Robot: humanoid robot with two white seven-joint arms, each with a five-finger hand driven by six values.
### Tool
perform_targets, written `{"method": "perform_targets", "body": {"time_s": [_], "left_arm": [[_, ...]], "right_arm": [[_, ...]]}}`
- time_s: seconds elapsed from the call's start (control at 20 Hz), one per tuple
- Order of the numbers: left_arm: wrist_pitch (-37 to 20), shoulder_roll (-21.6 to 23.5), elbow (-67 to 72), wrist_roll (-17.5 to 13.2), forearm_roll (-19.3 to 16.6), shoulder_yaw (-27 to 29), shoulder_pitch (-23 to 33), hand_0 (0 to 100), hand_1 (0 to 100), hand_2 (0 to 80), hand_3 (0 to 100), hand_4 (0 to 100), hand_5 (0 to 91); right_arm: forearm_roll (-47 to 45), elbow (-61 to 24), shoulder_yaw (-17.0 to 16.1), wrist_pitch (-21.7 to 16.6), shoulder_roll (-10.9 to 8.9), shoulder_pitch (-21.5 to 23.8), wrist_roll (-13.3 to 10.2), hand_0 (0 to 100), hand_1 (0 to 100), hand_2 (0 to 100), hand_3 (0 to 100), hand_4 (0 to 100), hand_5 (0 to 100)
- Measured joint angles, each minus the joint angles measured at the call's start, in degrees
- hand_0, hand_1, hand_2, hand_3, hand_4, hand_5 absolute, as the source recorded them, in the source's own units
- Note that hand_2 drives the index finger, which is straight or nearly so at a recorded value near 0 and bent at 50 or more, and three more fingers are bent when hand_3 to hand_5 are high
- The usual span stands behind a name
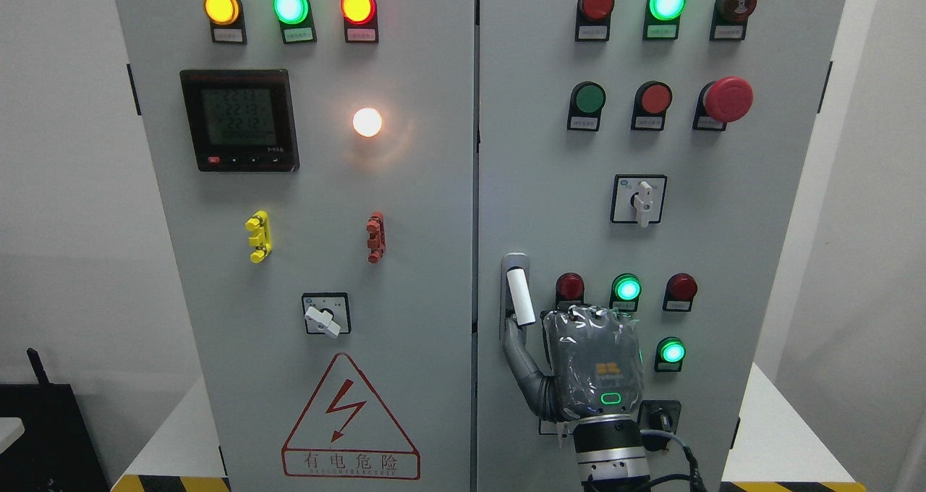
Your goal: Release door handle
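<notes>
**mech_tom:** Door handle point(520, 294) question. It's the white lever low on the left edge of the cabinet's right door point(723, 246), swung out a bit from its recess. The right robot hand point(587, 367) comes up from the bottom edge, back of the hand toward the camera, with one grey finger point(519, 347) reaching up-left and touching the bottom of the lever. The other fingers are hidden behind the hand, so I honestly can't tell if it's clenched or already let go. The left one isn't in the shot at all.

**panelguy:** If it were me, I'd straighten that finger first, then pull the hand straight back toward the robot. Sideways drift looks risky, since the lit green button point(626, 289) and a red one point(569, 286) sit right above the knuckles.

**mech_tom:** Got a count of the stuff on there?

**panelguy:** Nearest first: one handle, one warning triangle point(350, 420) on the left door point(318, 260), two rotary switches point(325, 315), and one yellow clip point(257, 236) plus one red clip. Further up there's one meter point(239, 120), one white lamp point(367, 121) and one red mushroom stop point(728, 99). I count four lit green lights in total.
</notes>
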Motion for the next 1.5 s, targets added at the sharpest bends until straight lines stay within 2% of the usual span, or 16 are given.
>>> {"method": "perform_targets", "body": {"time_s": [1.5], "left_arm": [[0.0,0.0,0.0,0.0,0.0,0.0,0.0,12,39,0.0,0,0,0.0]], "right_arm": [[-0.1,-0.6,-0.3,0.9,0.07,0.1,-0.5,65,5,100,100,100,97]]}}
